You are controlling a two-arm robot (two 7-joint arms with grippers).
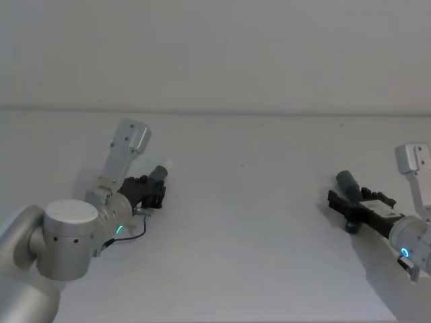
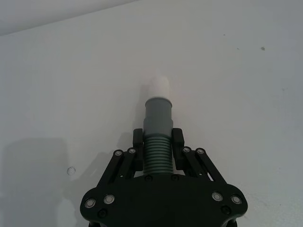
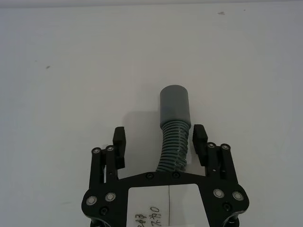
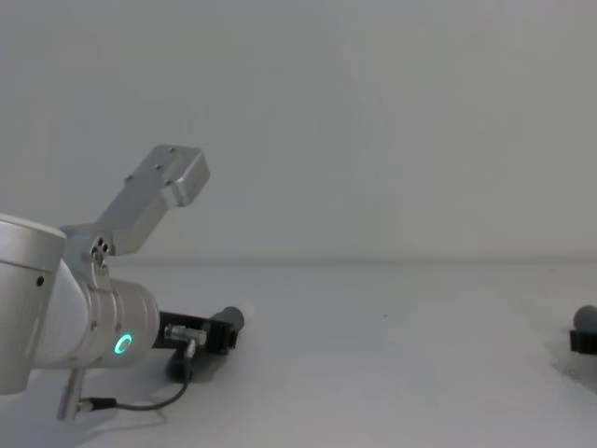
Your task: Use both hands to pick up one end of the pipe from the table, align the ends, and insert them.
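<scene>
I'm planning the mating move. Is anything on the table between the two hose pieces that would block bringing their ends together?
Nothing visible does. Only bare table lies between the white-tipped hose piece, clamped in the left gripper, and the socket hose piece, which sits between the open jaws of the right gripper.

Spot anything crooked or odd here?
Only slightly: the plain grey hose piece sits off-centre between the fingers of the open right gripper, its ribbed body curved. The left gripper clamps the white-tipped piece straight.
</scene>
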